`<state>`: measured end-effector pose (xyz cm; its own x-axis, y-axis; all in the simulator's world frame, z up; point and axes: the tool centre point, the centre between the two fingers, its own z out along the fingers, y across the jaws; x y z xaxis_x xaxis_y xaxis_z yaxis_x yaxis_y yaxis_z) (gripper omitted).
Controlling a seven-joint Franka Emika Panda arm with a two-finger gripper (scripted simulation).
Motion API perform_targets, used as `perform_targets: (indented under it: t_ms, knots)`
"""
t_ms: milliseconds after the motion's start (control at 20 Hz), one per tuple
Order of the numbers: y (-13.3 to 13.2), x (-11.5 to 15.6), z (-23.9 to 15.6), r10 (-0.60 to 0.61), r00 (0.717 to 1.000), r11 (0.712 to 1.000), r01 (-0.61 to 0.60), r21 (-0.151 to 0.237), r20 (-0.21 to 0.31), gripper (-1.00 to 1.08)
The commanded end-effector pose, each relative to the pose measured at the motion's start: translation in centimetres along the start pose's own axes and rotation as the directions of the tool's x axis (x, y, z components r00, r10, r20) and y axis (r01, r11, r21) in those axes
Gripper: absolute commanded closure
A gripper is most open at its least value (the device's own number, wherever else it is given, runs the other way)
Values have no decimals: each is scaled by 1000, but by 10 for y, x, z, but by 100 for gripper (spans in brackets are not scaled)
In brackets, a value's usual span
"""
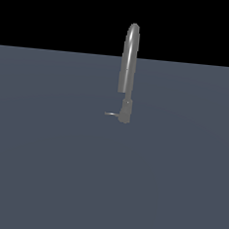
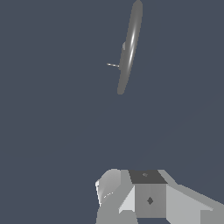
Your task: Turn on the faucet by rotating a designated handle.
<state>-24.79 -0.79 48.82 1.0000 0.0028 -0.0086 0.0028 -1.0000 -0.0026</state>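
Grey metal on a grey floor: in the exterior view the faucet [image 1: 129, 63] stands alone near the middle, and its handle [image 1: 111, 114] pokes out flat from the stubby base toward the exterior view's left. No arm shows there.

From the wrist view the faucet [image 2: 130, 48] lies well ahead of the gripper [image 2: 131, 199], the handle [image 2: 113, 65] a thin sliver crosswise to the spout. Only the gripper's body shows, so I cannot tell how the jaws stand.

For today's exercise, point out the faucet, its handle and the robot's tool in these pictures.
faucet [image 1: 129, 58]: exterior view, on the arched spout.
handle [image 1: 111, 114]: exterior view, mid-lever.
tool [image 2: 148, 199]: wrist view, on its grey body; fingertips unseen.
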Motion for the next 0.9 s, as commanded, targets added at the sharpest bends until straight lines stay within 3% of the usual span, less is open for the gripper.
perform_targets:
  t_ms: [0, 200, 400, 650, 850]
  knots:
    - [0, 0, 0, 0, 1000, 1000, 0, 0, 0, 108]
    - [-1, 3, 2, -15, 1000, 1000, 15, -15, 1, 108]
    - [-5, 10, 8, -61, 998, 996, 61, -59, 7, 108]
    - [-14, 26, 21, -155, 988, 976, 157, -150, 25, 108]
    - [-23, 41, 37, -253, 966, 934, 258, -245, 53, 108]
